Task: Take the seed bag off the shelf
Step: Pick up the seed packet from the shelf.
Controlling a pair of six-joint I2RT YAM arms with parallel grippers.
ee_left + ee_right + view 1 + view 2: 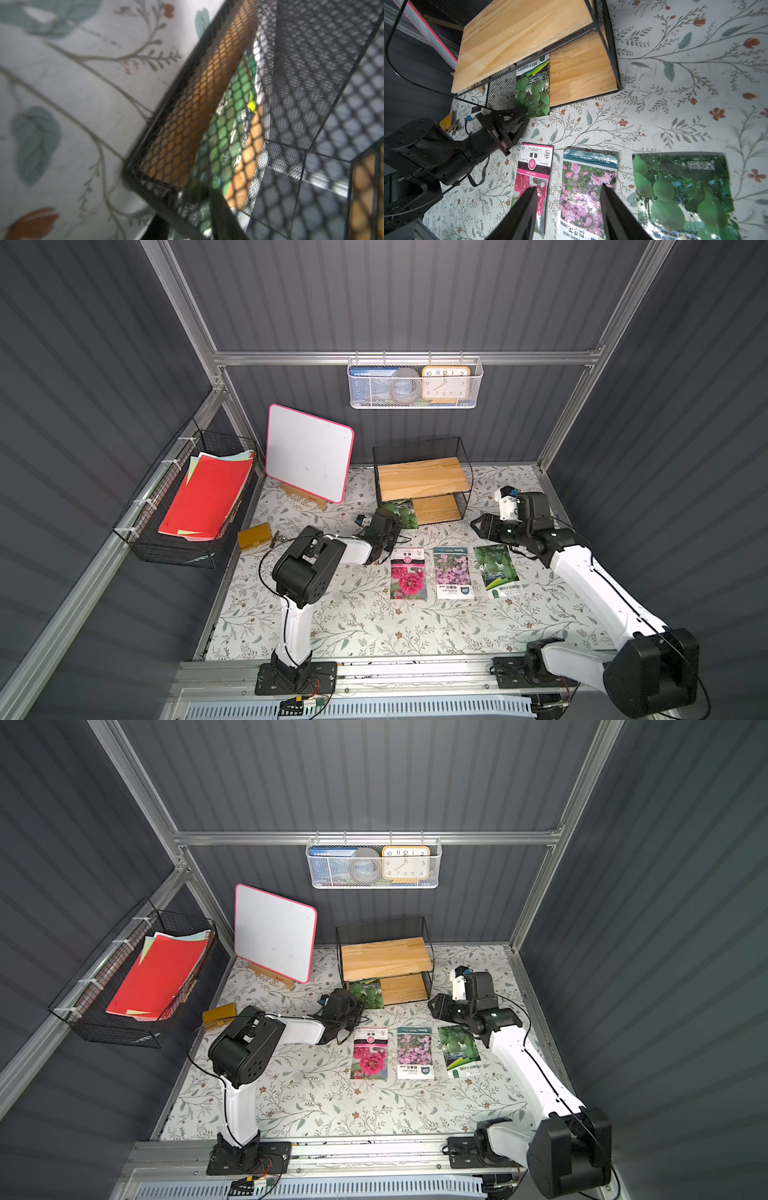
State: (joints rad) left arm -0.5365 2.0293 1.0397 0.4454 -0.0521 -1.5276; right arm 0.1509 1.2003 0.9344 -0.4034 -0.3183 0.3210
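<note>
**Shelf's lower tier: one way in, from the front**

The shelf [438, 509] is open along its front. Its upper board [517, 37] roofs the lower tier, and a black mesh panel [501, 93] closes the left end. The left gripper [520, 111] crowds the front-left corner. Before the shelf runs a bare strip of table [374, 622], then a row of three packets [452, 572]. The right gripper [477, 528], jaws apart, hangs off the shelf's front-right corner.

Got the left arm [296, 624] bent at the elbow and stretched low and forward, with the left gripper [520, 110] down near the desk [374, 626], jaws drawn close. Can't tell if fully clamped. Got the right arm [590, 585] reaching forward and inward, with the right gripper [569, 187] hanging above the desk, jaws clearly spread apart.
</note>
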